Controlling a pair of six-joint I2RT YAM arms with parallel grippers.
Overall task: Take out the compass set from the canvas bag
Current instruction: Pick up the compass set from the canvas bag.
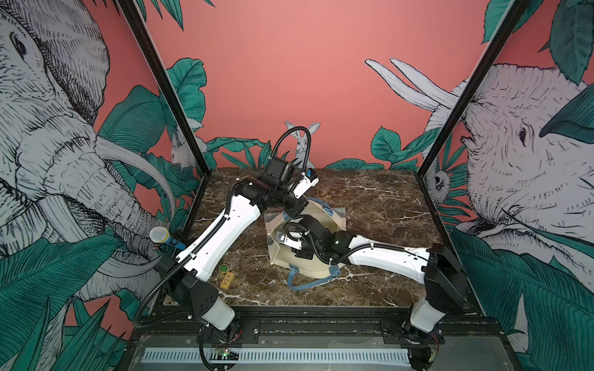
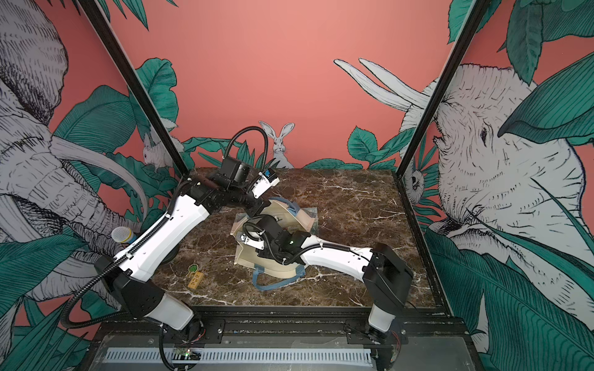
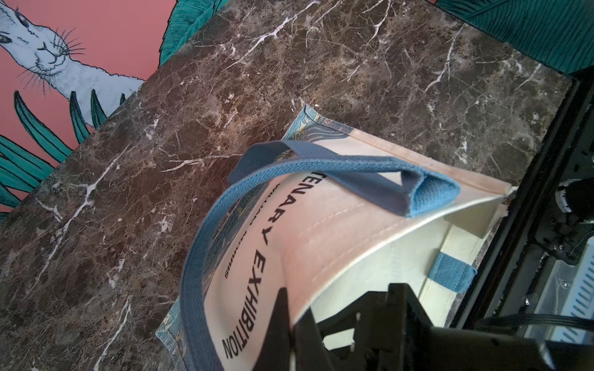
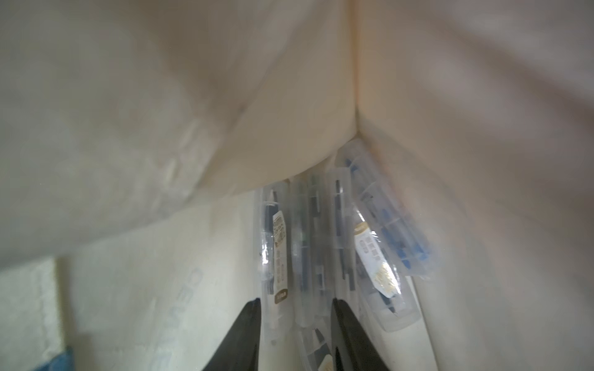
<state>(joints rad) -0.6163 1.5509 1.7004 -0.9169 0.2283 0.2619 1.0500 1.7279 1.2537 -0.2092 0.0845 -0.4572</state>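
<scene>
Right now your canvas bag (image 1: pixel 308 269) (image 2: pixel 273 269) lies on its side near the middle of the marble table (image 1: pixel 379 205). Its leafy base band faces the far side and its mouth faces the near edge, where a blue strap handle (image 1: pixel 307 285) loops out onto the stone.

Your left gripper (image 1: pixel 294 212) is clamped tight on the upper rim of the mouth and holds that layer of canvas up in an arch. In the left wrist view you see its black fingers (image 3: pixel 283 321) pinching the cream edge just beside the word EXHIBITION. The second handle (image 3: pixel 321 167) is folded over the lettered face.

Your right gripper (image 4: pixel 295 302) reaches in under that arch from the near right, and in both top views the fabric hides its tips. The right wrist view puts you inside the bag. There the compass set (image 4: pixel 321 241), a clear plastic pack with dark and blue pieces and pale labels, is wedged into the inner corner seam. The two black fingers (image 4: pixel 247 337) stand apart, with the near end of the pack showing between them. You cannot tell from the blur whether either pad touches the plastic.

A microphone (image 1: pixel 159 235) sits at the left edge of the table. A small yellow tag (image 1: pixel 226 278) lies near left, well apart from the bag.
</scene>
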